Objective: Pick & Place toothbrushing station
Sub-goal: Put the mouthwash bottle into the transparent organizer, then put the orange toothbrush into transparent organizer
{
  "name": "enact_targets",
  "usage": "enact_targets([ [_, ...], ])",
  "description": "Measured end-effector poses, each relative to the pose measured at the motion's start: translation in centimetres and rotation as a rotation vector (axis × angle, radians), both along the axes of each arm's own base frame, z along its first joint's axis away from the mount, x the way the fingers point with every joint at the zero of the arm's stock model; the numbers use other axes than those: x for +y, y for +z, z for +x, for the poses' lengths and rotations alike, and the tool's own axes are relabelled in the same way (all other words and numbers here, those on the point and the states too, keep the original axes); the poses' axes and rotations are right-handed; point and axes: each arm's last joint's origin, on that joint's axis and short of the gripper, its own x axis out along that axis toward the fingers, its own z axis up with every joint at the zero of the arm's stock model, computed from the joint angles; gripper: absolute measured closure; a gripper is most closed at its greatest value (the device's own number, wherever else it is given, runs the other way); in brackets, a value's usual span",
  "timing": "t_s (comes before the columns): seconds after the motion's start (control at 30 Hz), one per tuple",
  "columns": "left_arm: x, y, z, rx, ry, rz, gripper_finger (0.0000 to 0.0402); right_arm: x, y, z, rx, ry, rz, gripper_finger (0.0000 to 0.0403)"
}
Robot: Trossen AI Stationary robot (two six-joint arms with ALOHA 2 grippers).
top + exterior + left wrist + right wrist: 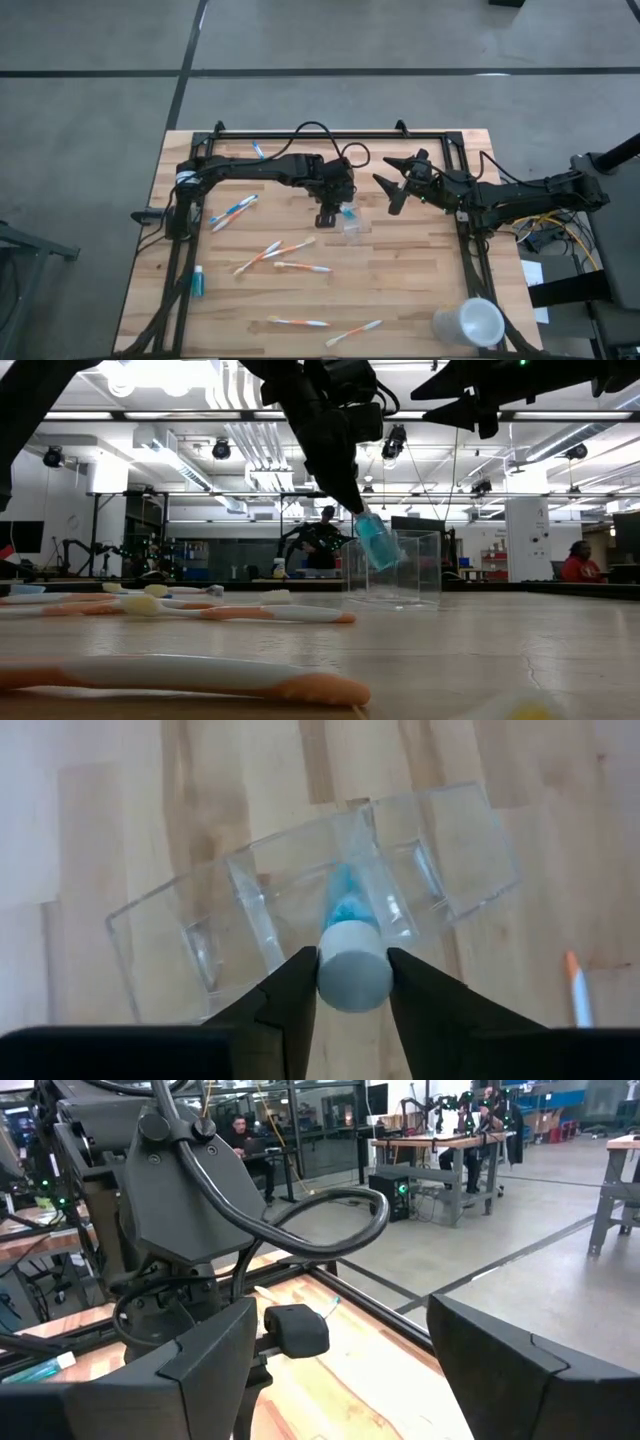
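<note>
A clear plastic holder (356,224) with separate compartments stands on the wooden table (420,270) near the middle. My left gripper (352,982) hangs over it, shut on a small blue tube (376,541) with a white cap. The tube's lower end (345,906) dips into the holder's middle compartment (330,890). My right gripper (393,186) waits open in the air to the holder's right, holding nothing. Several toothbrushes (275,252) lie flat on the table nearer and to the left. My left gripper pinches the tube's white cap end (352,970) between its two fingers. The fingers (292,995) slant down from the table's left. The tube hangs tilted below them (378,548), clear of the table, its blue end below the holder's rim.
A second blue tube (198,283) lies near the left frame rail. A larger white cup (470,323) lies at the near right corner. More toothbrushes lie at the left (233,211), by the far rail (258,150) and near the front edge (298,322). A black frame (330,132) rims the table.
</note>
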Motion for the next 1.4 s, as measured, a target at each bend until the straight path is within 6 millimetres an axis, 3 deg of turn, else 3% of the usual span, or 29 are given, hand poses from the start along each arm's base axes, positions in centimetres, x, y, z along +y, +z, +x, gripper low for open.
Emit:
enact_targets([
  [0.77, 0.0, 0.6, 0.2, -0.026, -0.004, -0.001, 0.0287, 0.0, -0.1, 0.0, -0.001, 0.000, 0.000, 0.0114],
  [1.03, 0.3, 4.1, 0.7, -0.131, -0.011, 0.088, 0.0288, 0.0, 0.0, 0.0, -0.002, -0.001, -0.002, 0.0105],
  [1.4, 0.5, 12.1, 0.1, -0.298, 0.012, 0.216, 0.0300, 0.0, -0.1, 0.0, 0.006, -0.001, -0.003, 0.0117],
])
